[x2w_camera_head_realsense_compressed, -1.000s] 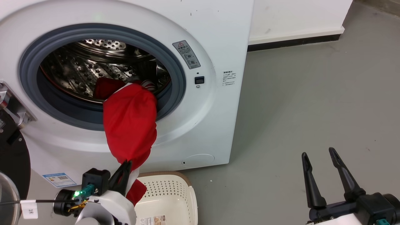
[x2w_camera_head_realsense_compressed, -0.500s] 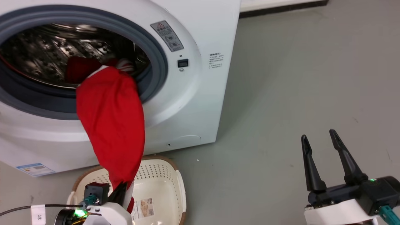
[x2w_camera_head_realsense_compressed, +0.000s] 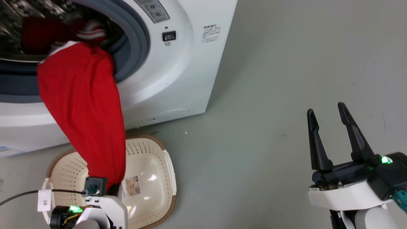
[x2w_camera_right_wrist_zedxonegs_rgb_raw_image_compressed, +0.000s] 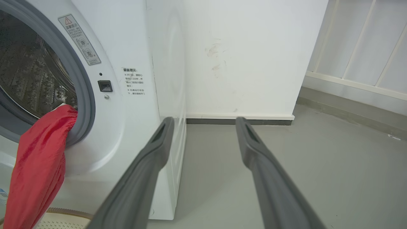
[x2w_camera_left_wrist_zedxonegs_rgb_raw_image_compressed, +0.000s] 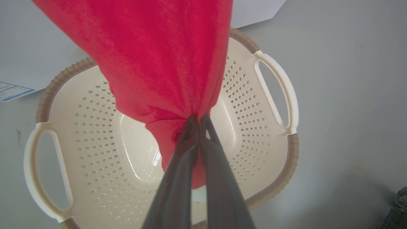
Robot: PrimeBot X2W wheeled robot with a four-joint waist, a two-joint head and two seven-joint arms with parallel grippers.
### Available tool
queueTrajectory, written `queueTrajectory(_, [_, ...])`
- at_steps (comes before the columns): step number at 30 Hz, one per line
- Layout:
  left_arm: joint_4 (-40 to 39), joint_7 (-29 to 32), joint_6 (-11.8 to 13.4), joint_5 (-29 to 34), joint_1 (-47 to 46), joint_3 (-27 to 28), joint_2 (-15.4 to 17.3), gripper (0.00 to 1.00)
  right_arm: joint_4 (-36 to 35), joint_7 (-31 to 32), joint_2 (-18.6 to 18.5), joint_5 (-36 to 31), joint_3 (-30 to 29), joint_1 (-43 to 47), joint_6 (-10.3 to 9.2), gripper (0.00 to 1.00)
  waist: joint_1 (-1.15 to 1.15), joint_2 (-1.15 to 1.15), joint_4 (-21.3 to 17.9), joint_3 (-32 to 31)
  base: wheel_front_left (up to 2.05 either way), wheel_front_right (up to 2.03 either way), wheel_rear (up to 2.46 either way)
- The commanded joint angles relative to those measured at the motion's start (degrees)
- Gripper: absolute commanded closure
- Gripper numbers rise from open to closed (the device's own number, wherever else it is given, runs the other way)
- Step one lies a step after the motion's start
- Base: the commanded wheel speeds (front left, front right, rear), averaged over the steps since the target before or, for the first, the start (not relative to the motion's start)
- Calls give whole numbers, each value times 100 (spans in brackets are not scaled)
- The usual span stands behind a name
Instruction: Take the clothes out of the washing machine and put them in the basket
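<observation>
A long red garment of the clothes hangs out of the washing machine porthole, stretched down to the cream basket on the floor in front of it. My left gripper is shut on the garment's lower end, just above the basket's inside. More red and striped fabric lies in the drum. My right gripper stands open over the bare floor to the right, holding nothing. In the right wrist view, the right gripper faces the washing machine's side, with the hanging clothes at the left.
Grey floor stretches to the right of the machine. A white wall with a dark skirting stands behind it. A cable with a tag runs from my left wrist.
The head camera has tilted down and the whole view shifted. My left gripper has drawn the red garment further out and down, lower over the basket. The right gripper stays open.
</observation>
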Motion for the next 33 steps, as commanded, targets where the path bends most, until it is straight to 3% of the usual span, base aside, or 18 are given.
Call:
queueTrajectory(1, [205,-25,-49,4,-171,19,-42,100,-39,-12,1,32,29,-139,-4,0,-1,0,-90,253,0,0,0])
queueTrajectory(14, [1491,-51,-213,-84,-1079,129,-267,100,-174,-12,1,122,5,-550,-4,0,-1,0,-173,1017,0,0,0])
queueTrajectory(22, [1740,346,-264,-117,-1381,80,-318,100,-237,-12,1,179,-25,-747,-4,0,-1,0,-175,1415,0,0,0])
queueTrajectory(33, [1818,935,-129,-193,-1575,44,-337,100,-319,-12,1,266,-103,-919,-4,0,-1,0,-222,1917,0,0,0])
